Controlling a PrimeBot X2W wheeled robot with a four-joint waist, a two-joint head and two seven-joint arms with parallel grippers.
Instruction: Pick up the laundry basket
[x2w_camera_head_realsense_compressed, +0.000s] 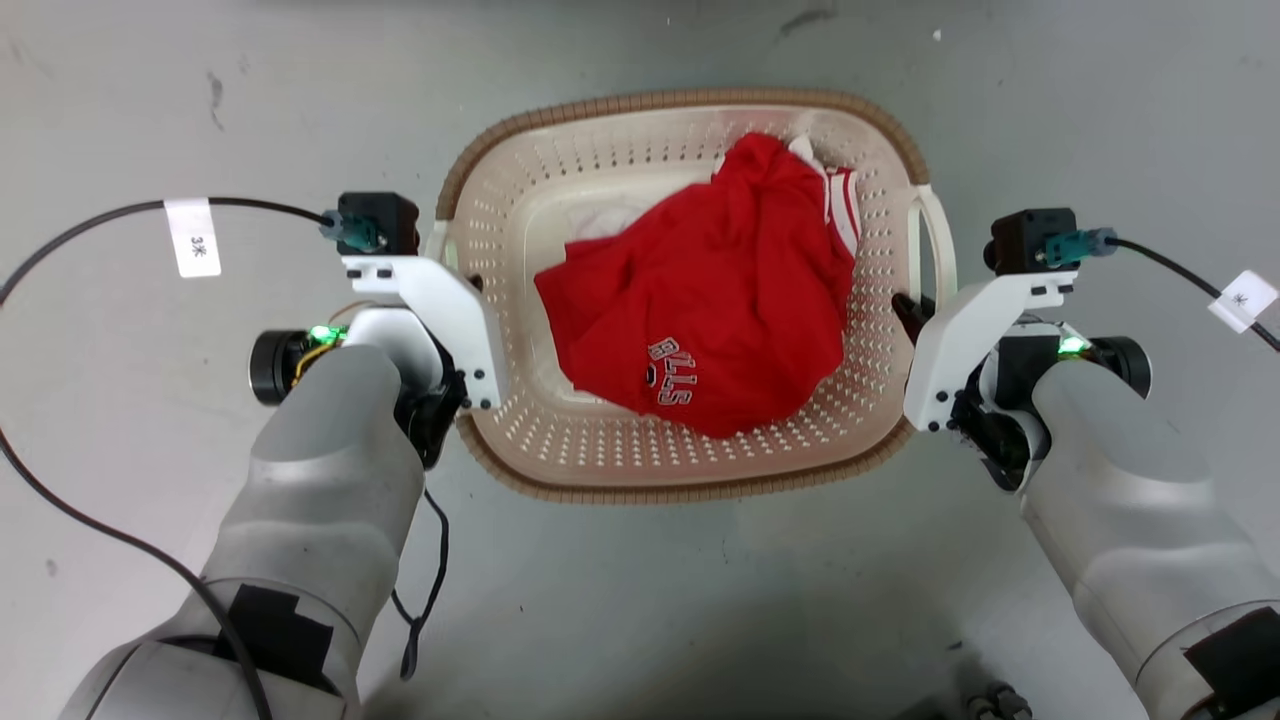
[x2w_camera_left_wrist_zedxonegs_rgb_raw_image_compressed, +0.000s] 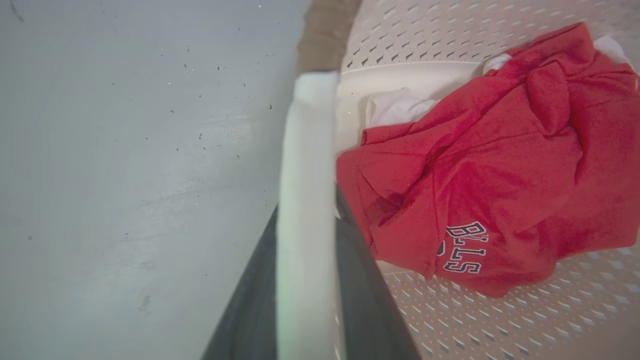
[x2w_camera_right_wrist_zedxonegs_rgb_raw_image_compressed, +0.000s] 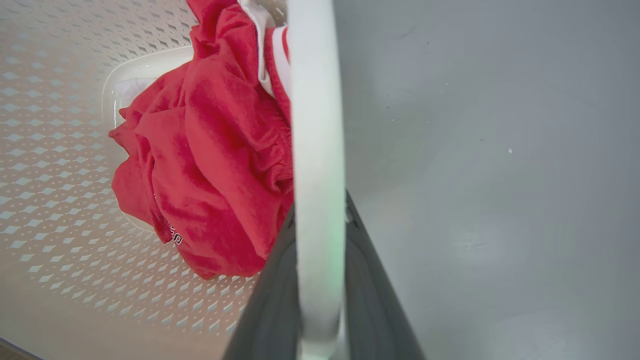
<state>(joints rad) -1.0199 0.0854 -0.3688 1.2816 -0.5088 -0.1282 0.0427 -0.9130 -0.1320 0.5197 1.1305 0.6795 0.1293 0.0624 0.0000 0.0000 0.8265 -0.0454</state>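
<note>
The pale left forearm (x2w_camera_head_realsense_compressed: 320, 470) and right forearm (x2w_camera_head_realsense_compressed: 1120, 480) reach forward on either side of the laundry basket (x2w_camera_head_realsense_compressed: 690, 100), wrists angled in toward it, the left gripper (x2w_camera_left_wrist_zedxonegs_rgb_raw_image_compressed: 307, 200) pinching its left handle (x2w_camera_left_wrist_zedxonegs_rgb_raw_image_compressed: 307, 140) and the right gripper (x2w_camera_right_wrist_zedxonegs_rgb_raw_image_compressed: 320, 205) its right handle (x2w_camera_right_wrist_zedxonegs_rgb_raw_image_compressed: 317, 125) between two dark fingers each.

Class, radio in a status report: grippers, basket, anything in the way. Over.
Left gripper jaws closed on left handle. Right gripper likewise on right handle. Laundry basket holds red shirt. No obstruction seen.
</note>
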